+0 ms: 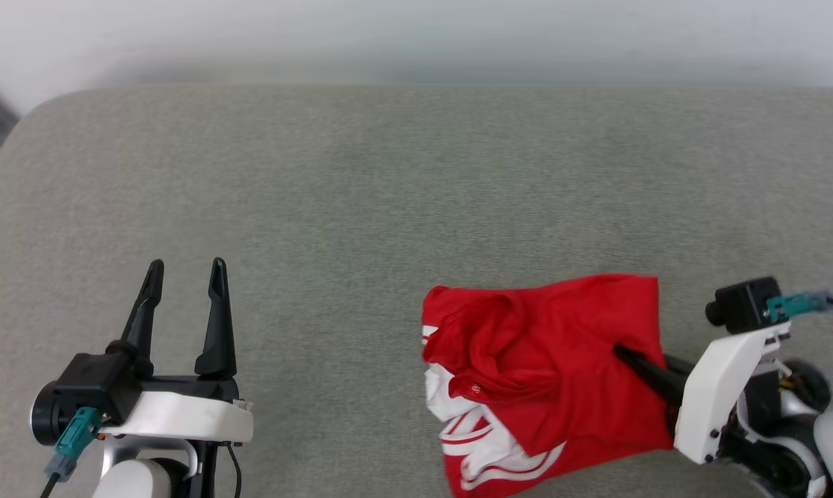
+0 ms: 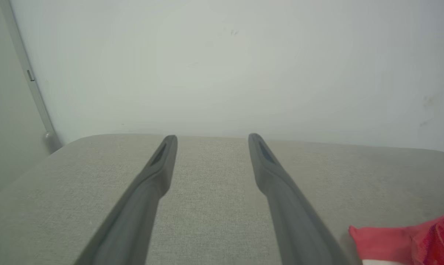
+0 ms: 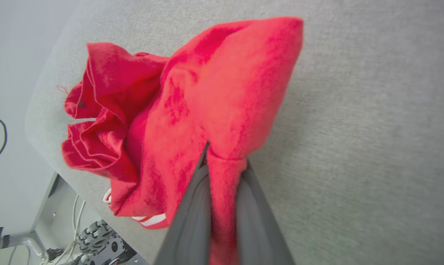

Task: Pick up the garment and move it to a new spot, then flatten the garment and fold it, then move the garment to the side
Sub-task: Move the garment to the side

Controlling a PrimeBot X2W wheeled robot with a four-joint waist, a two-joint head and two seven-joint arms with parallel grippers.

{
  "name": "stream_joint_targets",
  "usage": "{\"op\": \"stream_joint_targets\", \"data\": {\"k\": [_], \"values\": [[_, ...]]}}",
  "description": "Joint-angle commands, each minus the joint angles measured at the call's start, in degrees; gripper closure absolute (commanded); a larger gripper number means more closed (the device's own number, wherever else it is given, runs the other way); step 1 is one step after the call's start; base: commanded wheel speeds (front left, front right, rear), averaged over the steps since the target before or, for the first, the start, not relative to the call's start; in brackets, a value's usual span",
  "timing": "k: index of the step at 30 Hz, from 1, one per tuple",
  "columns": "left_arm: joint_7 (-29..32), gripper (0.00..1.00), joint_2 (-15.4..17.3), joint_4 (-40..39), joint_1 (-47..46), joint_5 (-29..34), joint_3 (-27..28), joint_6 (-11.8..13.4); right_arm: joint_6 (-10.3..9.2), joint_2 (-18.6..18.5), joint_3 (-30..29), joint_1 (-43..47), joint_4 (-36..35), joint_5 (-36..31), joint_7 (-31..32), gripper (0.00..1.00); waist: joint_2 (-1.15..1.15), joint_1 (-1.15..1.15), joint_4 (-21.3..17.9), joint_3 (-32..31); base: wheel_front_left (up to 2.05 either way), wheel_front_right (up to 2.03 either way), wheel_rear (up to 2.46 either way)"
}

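**Item:** the garment [image 1: 547, 373]

**Location:** lower right of the head view, on the grey padded surface [image 1: 388, 194], close to its near edge. In the right wrist view, the heap appears to stop short of that edge at lower left.

**Risks, as judged:**
- Slip. The right gripper [image 1: 620, 349] has its fingers drawn narrow on one raised ridge of the red cloth. The jersey looks thin and the bite is small, so a quick lift could pull it free.
- Partial lift. The pinch may hold only one layer. The rest would then trail, drag and twist, which would make flattening harder.
- Fall. With the heap so near the edge, a dropped or dragged garment could slide off the surface.
- No backup. The left gripper [image 1: 186, 266], fingers wide and holding nothing, stands well apart at lower left.

**Appearance:** bright red, crumpled and doubled over itself. There is a smoother panel at the heap's upper right and deep creases at its left. White fabric with striped trim shows at its lower left. No lettering can be made out.
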Motion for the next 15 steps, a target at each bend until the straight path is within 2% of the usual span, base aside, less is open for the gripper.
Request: {"op": "stream_joint_targets", "data": {"k": [1, 7, 10, 15], "values": [[-0.12, 0.0, -0.26, -0.44, 0.6, 0.19, 0.41, -0.37, -0.02, -1.65, 0.35, -1.51, -1.51, -1.45, 0.76, 1.0, 0.0, 0.0, -2.17, -0.98, 0.0, 0.0, 0.0], [-0.11, 0.0, -0.81, -2.22, 1.38, 0.93, 1.36, -0.75, -0.02, -6.64, 1.79, -5.32, -6.57, -7.15, 5.82, 1.0, 0.0, 0.0, -9.25, -0.74, 0.0, 0.0, 0.0], [-0.12, 0.0, -0.83, -3.14, 1.23, 1.43, 1.66, -0.89, -0.03, -7.33, 1.35, -6.82, -6.92, -8.34, 7.2, 1.0, 0.0, 0.0, -13.74, 0.23, 0.0, 0.0, 0.0], [-0.12, 0.0, 0.01, -4.69, -1.02, 2.16, 0.91, -2.33, -0.02, -6.57, -1.35, -8.44, -3.91, -8.49, 6.0, 1.0, 0.0, 0.0, -20.03, 3.52, 0.0, 0.0, 0.0]]}}
